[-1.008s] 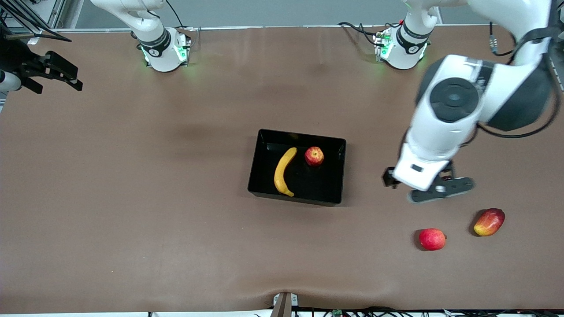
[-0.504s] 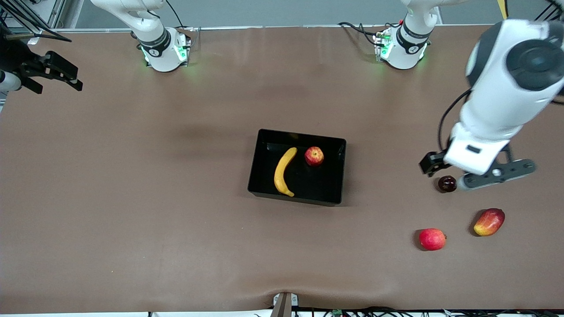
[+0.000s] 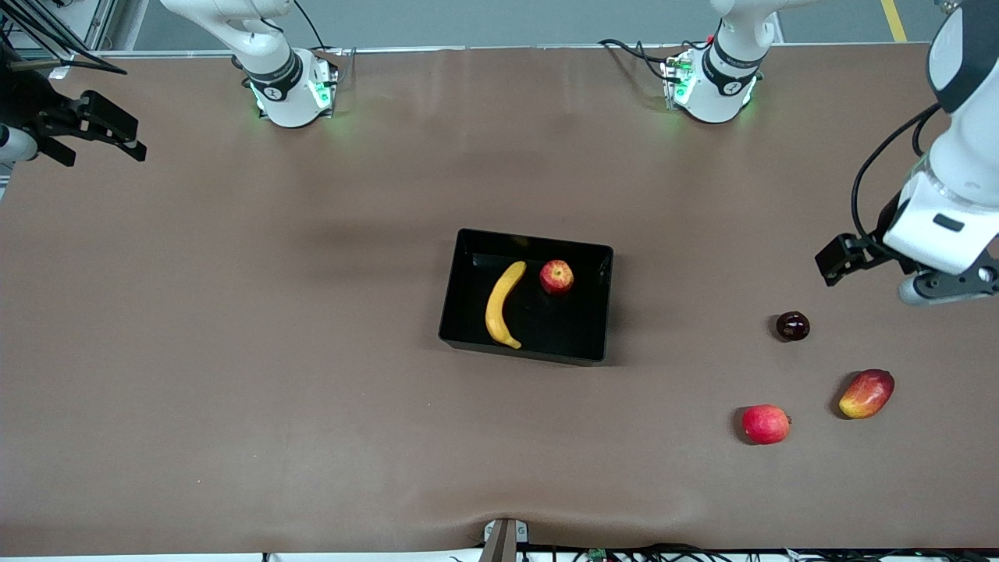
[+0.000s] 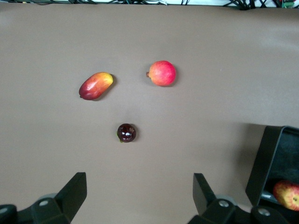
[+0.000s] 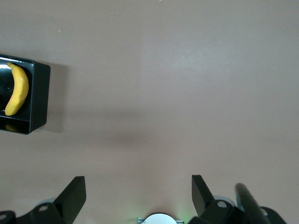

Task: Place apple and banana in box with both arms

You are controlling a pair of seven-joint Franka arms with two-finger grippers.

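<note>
Brown tabletop (image 3: pixel 234 351): wide bare stretch from the box (image 3: pixel 468 312) toward the right arm's end, and along the edge nearest the front camera. Loose fruit is confined to the left arm's end.

Left gripper (image 4: pixel 140 198) is up in the air over bare tabletop at the left arm's end, jaws spread wide, nothing between them. Right gripper (image 5: pixel 138 198) hangs at the right arm's end of the tabletop, jaws equally wide, empty; that arm waits.

Left wrist view shows a corner of the box with the apple (image 4: pixel 287 195) inside, plus three loose fruits: a small dark round fruit (image 4: pixel 126 132), a pinkish-red round fruit (image 4: pixel 162 73) and an oblong red-yellow mango-like fruit (image 4: pixel 96 85), all well apart. Right wrist view picks up only the box end holding the banana (image 5: pixel 17 89).

Front view: black box near mid-table, upright. Banana (image 3: pixel 503 304) lies crosswise in it; apple (image 3: pixel 556 276) sits just beside the banana's upper tip, farther from the front camera, not touching.
</note>
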